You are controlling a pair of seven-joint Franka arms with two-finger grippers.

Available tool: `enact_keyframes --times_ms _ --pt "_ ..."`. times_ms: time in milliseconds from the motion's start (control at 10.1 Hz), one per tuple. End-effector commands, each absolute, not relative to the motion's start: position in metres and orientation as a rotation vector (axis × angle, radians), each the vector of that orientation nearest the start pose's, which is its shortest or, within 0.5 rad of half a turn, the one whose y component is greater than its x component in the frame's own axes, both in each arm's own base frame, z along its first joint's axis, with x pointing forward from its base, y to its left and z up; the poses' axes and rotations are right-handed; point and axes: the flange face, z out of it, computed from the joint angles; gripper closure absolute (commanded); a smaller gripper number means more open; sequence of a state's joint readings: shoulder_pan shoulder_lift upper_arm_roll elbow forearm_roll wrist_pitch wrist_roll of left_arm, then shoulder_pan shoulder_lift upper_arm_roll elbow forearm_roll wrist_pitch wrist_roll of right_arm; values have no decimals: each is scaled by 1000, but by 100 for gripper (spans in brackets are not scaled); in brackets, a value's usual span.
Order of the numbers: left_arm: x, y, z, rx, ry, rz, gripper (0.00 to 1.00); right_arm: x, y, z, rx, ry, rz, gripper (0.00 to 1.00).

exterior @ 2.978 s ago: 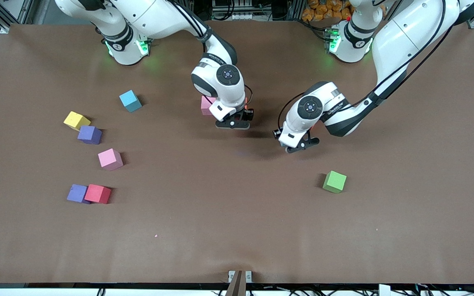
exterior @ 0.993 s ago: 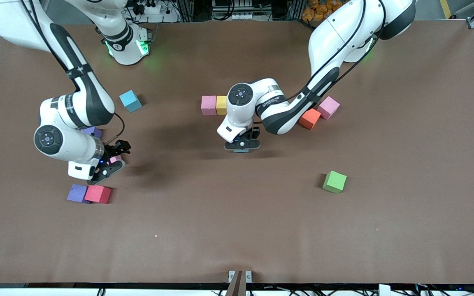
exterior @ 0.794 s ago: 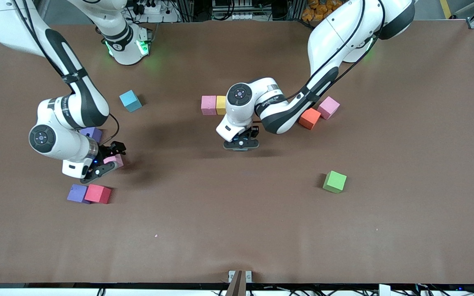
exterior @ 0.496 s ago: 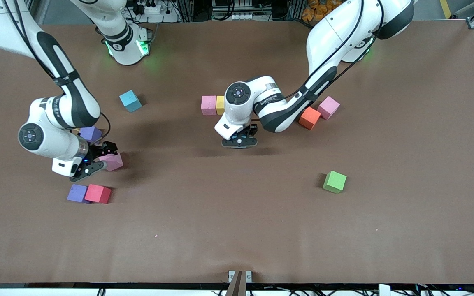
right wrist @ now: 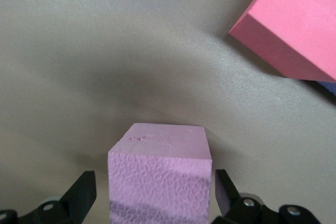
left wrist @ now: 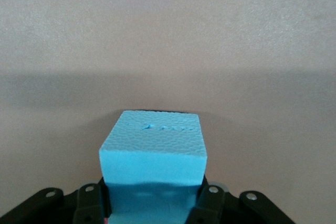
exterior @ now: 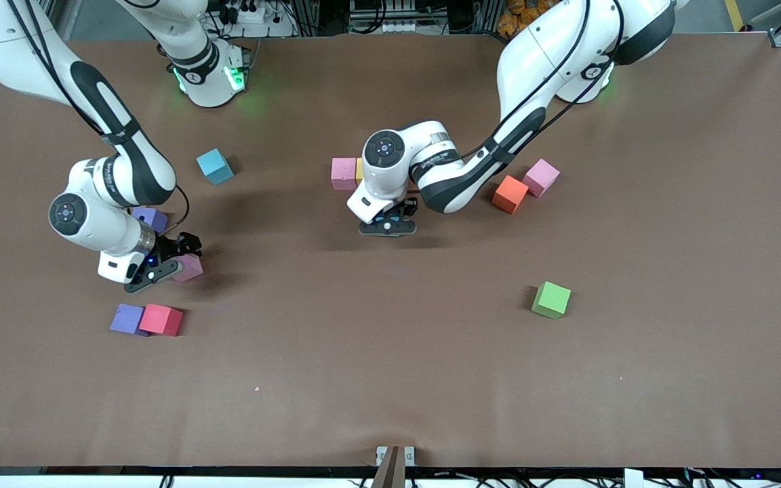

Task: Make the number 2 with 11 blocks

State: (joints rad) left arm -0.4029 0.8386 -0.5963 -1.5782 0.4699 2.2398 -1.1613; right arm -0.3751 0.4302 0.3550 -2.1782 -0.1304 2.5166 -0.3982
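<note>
the left gripper pinches a blue block over bare table, just nearer the camera than the pink block and yellow block that sit side by side. the right gripper stands spread astride a pink cube on the table, fingers apart from its sides.

Two blocks sit touching at mid-worktop. Toward the left arm's end lie a touching pair and, nearer the front camera, a lone block. Toward the right arm's end five more lie scattered, two of them touching.
</note>
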Motion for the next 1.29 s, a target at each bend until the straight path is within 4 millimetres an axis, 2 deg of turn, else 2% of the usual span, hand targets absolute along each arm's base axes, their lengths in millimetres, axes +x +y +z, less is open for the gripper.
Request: enact_keyframes --times_ms 0,199,298,397,496,695,794,893,993,1092,1191 --pt "432 -541 202 -3162 -13 144 62 550 -8 197 -2978 -689 55 22" --pt "430 -540 199 -3156 -9 150 61 552 -8 199 -2980 -692 51 53" --pt "430 -540 200 -3155 -8 149 60 556 -2 205 -2978 -709 40 62" --pt "428 -539 198 -3152 -9 155 40 563 10 213 -2971 -734 17 65" --pt "429 -539 198 -3152 -10 151 0 569 21 223 -2962 -753 15 68" --pt "429 -540 202 -3155 -22 145 0 577 49 242 -2953 -774 103 69" --pt "431 -539 208 -3146 -31 140 0 576 70 247 -2955 -922 98 69" --pt "436 -536 221 -3128 -51 127 0 572 99 253 -2942 -1123 78 69" --pt "445 -530 242 -3128 -142 98 0 567 132 262 -2910 -1296 44 69" --pt "458 -517 264 -3118 -207 67 0 559 166 272 -2861 -1405 10 69" --pt "487 -486 282 -3101 -311 49 0 549 198 275 -2814 -1522 -7 69"
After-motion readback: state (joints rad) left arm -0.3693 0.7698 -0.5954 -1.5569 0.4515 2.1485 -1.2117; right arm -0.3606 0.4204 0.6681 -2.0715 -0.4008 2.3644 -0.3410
